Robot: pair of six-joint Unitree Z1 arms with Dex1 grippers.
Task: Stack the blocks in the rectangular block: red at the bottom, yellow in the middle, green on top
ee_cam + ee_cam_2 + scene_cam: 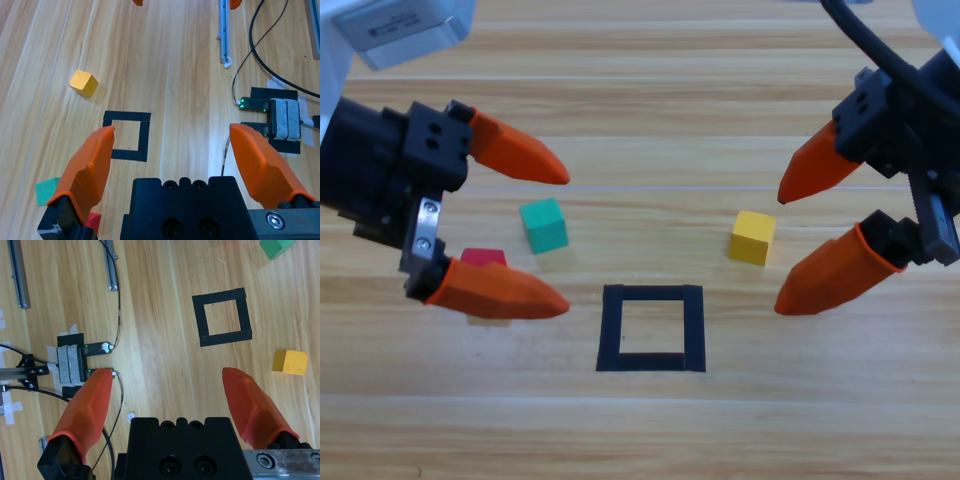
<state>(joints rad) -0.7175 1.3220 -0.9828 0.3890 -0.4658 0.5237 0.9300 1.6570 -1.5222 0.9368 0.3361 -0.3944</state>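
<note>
Above the table's left side, my left gripper (566,240) is open, and the green cube (543,225) lies outside its jaws. The red cube (483,258) sits partly hidden behind the lower jaw. On the right side my right gripper (779,255) is open too, with the yellow cube (752,237) just off its fingertips. The black tape square (612,330) lies at centre front with bare wood inside. The left wrist view shows my left gripper (172,129), the square (144,140), yellow (83,82), green (46,191) and red (93,220). The right wrist view shows my right gripper (166,372), the square (201,320), yellow (289,362) and green (275,247).
Off to one side of the table, the wrist views show black cables (260,30), a taped-down device with green lights (272,117), the same device (75,360) and metal rails (111,265).
</note>
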